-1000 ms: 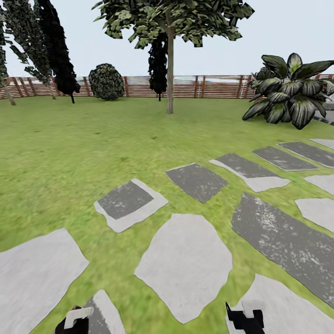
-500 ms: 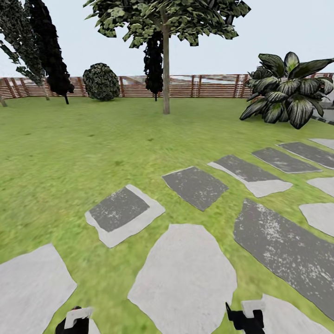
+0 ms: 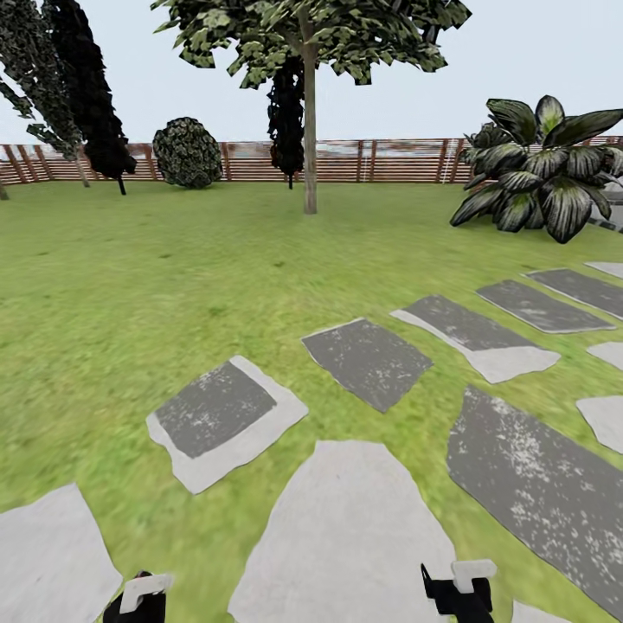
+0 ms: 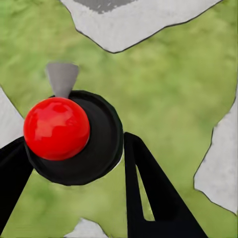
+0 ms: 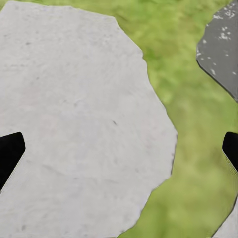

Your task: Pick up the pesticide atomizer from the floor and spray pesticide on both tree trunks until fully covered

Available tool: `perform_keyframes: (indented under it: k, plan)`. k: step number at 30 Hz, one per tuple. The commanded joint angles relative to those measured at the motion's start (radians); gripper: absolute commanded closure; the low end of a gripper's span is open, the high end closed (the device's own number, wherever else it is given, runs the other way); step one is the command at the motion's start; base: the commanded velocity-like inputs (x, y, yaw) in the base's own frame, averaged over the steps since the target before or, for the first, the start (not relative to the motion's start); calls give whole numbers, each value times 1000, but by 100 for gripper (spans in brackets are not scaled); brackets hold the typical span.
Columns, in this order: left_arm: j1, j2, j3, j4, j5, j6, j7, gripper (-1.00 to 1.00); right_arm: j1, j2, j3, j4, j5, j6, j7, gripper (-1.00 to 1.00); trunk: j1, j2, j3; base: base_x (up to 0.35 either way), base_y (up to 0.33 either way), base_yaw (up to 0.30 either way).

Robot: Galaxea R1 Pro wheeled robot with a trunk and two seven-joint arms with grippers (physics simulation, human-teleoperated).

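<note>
Jaws of the left gripper (image 4: 74,163) clasp the pesticide atomizer (image 4: 74,141), a black round body topped by a glossy red ball with a grey nozzle, while the right gripper (image 5: 119,148) hangs wide open and empty above a pale stepping stone (image 5: 74,124). Across the lawn (image 3: 130,260) a leafy tree (image 3: 310,112) rises before the slatted wooden fence (image 3: 389,161). Approaching squarely and aiming the nozzle at the trunk would likely serve best.
</note>
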Motion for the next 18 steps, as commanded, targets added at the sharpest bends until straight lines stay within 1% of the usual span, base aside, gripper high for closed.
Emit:
perform_keyframes:
  k: [1,18]
  plan:
    - [-1,0,-1,1,6,-3,0,100,-1,0,0,1,6,-2,-2,-100,0,0,-1,339,0,0]
    - [-1,0,-1,1,6,-3,0,100,-1,0,0,1,6,-3,-2,-100,0,0,-1,339,0,0]
